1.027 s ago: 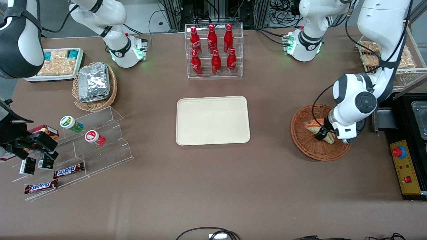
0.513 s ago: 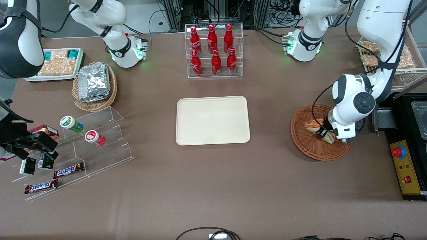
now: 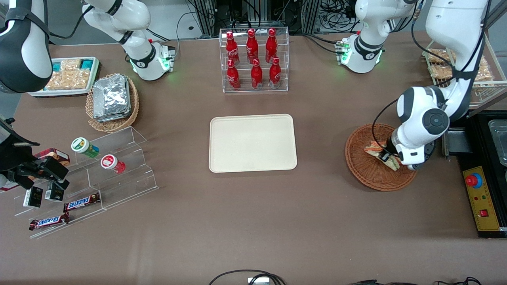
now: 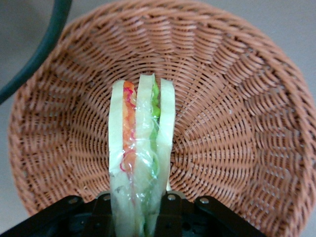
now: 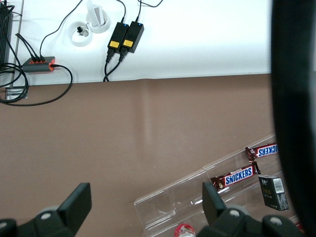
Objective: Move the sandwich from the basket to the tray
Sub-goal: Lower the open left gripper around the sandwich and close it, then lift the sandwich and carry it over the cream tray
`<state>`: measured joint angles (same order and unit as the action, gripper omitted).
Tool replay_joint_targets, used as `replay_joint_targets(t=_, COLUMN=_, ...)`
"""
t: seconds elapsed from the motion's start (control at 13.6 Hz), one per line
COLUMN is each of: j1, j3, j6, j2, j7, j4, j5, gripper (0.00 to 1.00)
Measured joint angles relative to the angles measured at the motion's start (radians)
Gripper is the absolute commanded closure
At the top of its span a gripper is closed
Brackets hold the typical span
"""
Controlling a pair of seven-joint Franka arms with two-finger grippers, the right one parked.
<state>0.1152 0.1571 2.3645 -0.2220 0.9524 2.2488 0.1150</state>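
The sandwich (image 3: pixel 374 150), a clear-wrapped wedge with pale bread and orange, red and green layers, stands on edge in the reddish-brown wicker basket (image 3: pixel 366 176) toward the working arm's end of the table. My left gripper (image 3: pixel 385 157) is down in the basket and shut on the sandwich. In the left wrist view the sandwich (image 4: pixel 140 143) sits pinched between the two black fingers (image 4: pixel 170 210) of the gripper (image 4: pixel 138 217), with the basket's weave (image 4: pixel 237 123) all around it. The cream tray (image 3: pixel 252 143) lies bare at the table's middle.
A clear rack of red bottles (image 3: pixel 253 59) stands farther from the camera than the tray. A black box with a red button (image 3: pixel 481 198) lies beside the basket at the table's end. A tan basket of foil packs (image 3: pixel 113 101) and clear snack steps (image 3: pixel 107 174) lie toward the parked arm's end.
The black finger beside the sandwich has drawn in against it. The wrist has shifted slightly, and the sandwich has turned a little in the basket.
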Motion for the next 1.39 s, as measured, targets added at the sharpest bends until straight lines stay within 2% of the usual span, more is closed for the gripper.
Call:
replay_joint_targets(t=0.22, j1=-0.008, j3=0.019, j6=-0.105, j2=0.061, j7=-0.062, j4=-0.05, j5=0.0, gripper=1.0)
replay_joint_targets(t=0.37, j1=-0.01, j3=0.064, j6=-0.172, j2=0.09, j7=-0.088, j4=-0.095, j5=0.0, gripper=1.0)
replay_joint_targets(t=0.73, j1=-0.025, j3=0.267, j6=-0.189, j2=0.085, j7=-0.093, j4=-0.151, j5=0.0, gripper=1.0)
replay_joint_targets(t=0.88, j1=-0.045, j3=0.333, j6=-0.189, j2=0.074, j7=-0.106, j4=-0.163, j5=0.021, gripper=1.0)
replay_joint_targets(t=1.1, j1=-0.138, j3=0.355, j6=-0.189, j2=0.053, j7=-0.131, j4=-0.169, j5=0.082, gripper=1.0)
replay_joint_targets(t=1.39, j1=-0.27, j3=0.358, j6=-0.189, j2=-0.011, j7=-0.178, j4=-0.215, j5=0.124, gripper=1.0)
